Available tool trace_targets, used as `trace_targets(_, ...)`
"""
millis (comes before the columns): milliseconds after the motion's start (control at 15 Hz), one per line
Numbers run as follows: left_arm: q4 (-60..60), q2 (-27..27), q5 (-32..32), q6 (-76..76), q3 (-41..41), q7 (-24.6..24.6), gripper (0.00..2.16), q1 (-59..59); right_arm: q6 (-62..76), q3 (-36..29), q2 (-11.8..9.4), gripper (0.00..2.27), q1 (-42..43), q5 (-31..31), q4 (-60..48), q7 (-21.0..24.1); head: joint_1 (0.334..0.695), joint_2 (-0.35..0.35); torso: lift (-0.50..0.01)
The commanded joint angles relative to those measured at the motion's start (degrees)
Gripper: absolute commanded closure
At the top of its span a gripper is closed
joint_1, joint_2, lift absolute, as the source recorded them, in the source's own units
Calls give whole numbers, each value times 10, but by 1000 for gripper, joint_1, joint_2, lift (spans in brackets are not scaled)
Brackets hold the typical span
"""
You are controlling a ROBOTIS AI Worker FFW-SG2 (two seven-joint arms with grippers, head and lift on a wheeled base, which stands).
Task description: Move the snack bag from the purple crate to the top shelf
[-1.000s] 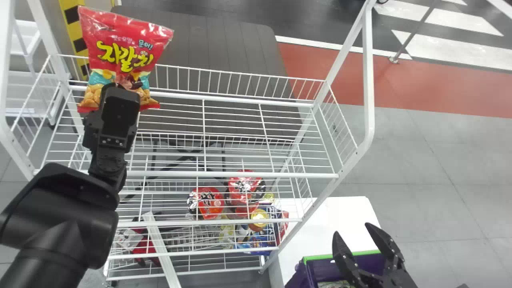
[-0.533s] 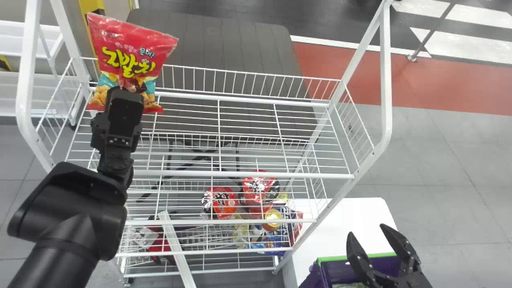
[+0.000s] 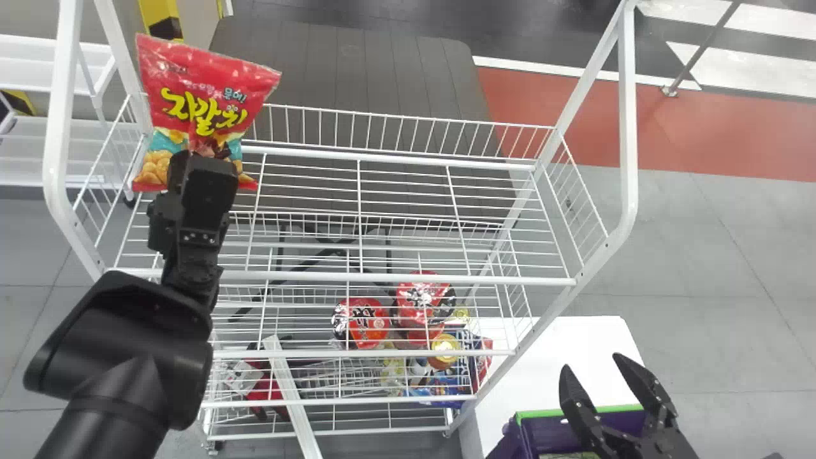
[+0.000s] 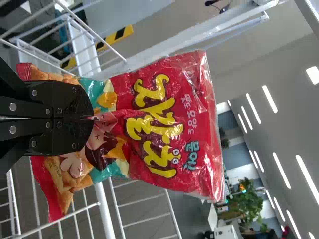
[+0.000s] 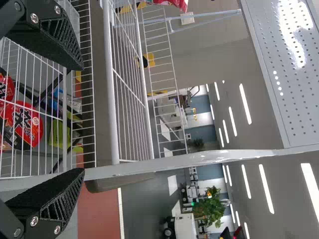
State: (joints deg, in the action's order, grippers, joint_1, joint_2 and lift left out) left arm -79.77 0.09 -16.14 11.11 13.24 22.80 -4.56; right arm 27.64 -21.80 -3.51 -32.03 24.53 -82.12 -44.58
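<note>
Red snack bag (image 3: 210,95) in our left gripper (image 3: 199,156), we hold it at the left end of the white wire rack (image 3: 395,278), beside the top shelf (image 3: 401,153). The gripper's fingers are closed on the lower part of the bag, whose bottom corners stick out on either side of them. The bag stands nearly upright, tilted slightly, its printed front in our sight; whether its bottom edge touches the shelf wires, we cannot tell.

At the right, we keep our right gripper (image 3: 591,361) with its two fingers spread apart and nothing between them, above the purple crate (image 3: 554,433) with its green rim. A white table (image 3: 574,341) stands beside the rack, near the crate.

Through the wires below the top shelf we make out two round red packages (image 3: 361,322) (image 3: 424,299) side by side, a round container with a yellow top (image 3: 444,350) and a blue package (image 3: 446,386); their exact level we cannot tell. A white bar (image 3: 290,389) slants across the lower rack, and a dark grey slatted surface (image 3: 357,83) lies behind it.
</note>
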Motion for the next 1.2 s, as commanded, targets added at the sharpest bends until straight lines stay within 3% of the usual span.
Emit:
trace_targets(0, -1, -2, -1, 10, -4, 8, 2138, -5, 0, 2, -1, 90, 6, 0, 6, -1, 695, -192, 0)
trace_targets(533, 22, -2, 1, 12, -11, 22, 2138, -18, 2, 8, -3, 90, 11, 3, 14, -4, 695, -157, 0)
trace_targets(667, 29, -2, 0, 15, -4, 35, 2034, -19, 2, 7, -3, 90, 11, 3, 14, -6, 695, -155, 0)
trace_targets(733, 29, -2, -1, 19, -1, 44, 1905, -19, 2, 7, -3, 90, 11, 3, 14, -8, 695, -156, 0)
trace_targets(867, 29, -2, -4, 19, 9, 60, 964, -18, 2, 7, -3, 90, 11, 4, 15, -9, 695, -156, 0)
trace_targets(933, 27, -2, -7, 26, 10, 63, 704, -16, 2, 7, -2, 90, 11, 4, 15, -9, 695, -158, 0)
trace_targets(1133, 21, -2, -10, 55, 27, 87, 431, -12, 2, 7, -3, 90, 11, 4, 16, -9, 695, -161, 0)
